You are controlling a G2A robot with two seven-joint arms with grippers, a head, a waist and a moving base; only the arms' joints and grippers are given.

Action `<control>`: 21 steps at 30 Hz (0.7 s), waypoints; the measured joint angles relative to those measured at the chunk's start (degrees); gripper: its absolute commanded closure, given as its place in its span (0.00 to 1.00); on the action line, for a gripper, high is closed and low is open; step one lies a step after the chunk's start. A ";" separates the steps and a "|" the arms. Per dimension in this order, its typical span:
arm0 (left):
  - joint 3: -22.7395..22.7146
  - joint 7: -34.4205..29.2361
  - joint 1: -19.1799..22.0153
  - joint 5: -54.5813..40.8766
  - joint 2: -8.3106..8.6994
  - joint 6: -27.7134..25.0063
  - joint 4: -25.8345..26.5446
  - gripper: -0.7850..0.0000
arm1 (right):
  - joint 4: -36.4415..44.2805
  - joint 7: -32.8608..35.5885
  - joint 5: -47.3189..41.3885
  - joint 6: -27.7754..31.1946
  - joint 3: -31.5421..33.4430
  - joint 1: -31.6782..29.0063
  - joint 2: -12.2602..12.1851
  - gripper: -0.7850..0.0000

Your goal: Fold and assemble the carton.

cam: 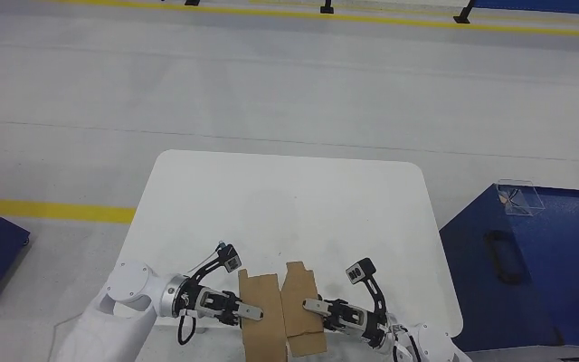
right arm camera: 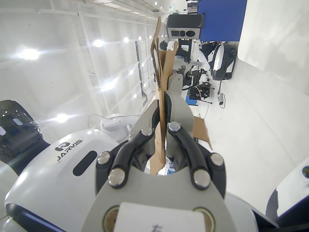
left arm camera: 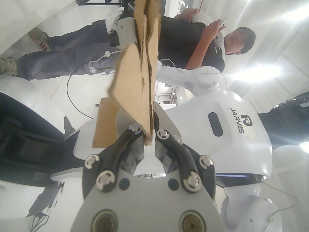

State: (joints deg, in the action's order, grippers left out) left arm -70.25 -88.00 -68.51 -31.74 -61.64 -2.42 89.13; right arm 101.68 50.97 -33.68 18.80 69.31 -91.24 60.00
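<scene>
Pinched by left pincer and right pincer over the near edge of the table, the carton is mostly flat, so nearly all folding looks undone.

A white, round-cornered worktop. Off its right edge stands a dark blue cabinet with a black handle, and a clear plastic box sits at the far edge of its top. A yellow floor stripe runs to the worktop's left edge.

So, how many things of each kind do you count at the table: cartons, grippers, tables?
Carton: 1
Grippers: 2, the left gripper and the right gripper, both shut on the carton
Table: 1
Total: 4
</scene>
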 measured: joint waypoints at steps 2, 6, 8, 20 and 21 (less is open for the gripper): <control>-0.06 0.00 -0.01 0.19 -0.01 -0.01 -0.03 1.00 | 0.01 0.00 -0.01 0.01 0.00 0.00 0.00 0.00; -0.06 0.00 -0.01 0.19 -0.01 -0.01 -0.04 1.00 | 0.01 0.01 -0.01 0.02 0.00 0.00 0.00 0.00; -0.06 0.00 -0.01 0.18 -0.01 -0.01 -0.04 1.00 | 0.01 0.01 -0.01 0.02 0.00 0.00 0.00 0.00; -3.37 15.58 -5.11 -8.77 -0.87 -15.43 2.96 1.00 | 1.50 -5.94 -1.82 11.84 12.79 -4.81 -0.80 0.00; -2.46 17.91 -5.71 -9.37 -1.27 -18.89 3.05 1.00 | 1.81 -5.94 -1.80 13.33 13.80 -5.49 -0.84 0.00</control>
State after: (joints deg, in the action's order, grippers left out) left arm -72.70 -70.09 -74.22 -41.12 -62.91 -21.31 92.18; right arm 103.50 45.03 -35.49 32.12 83.10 -96.73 59.15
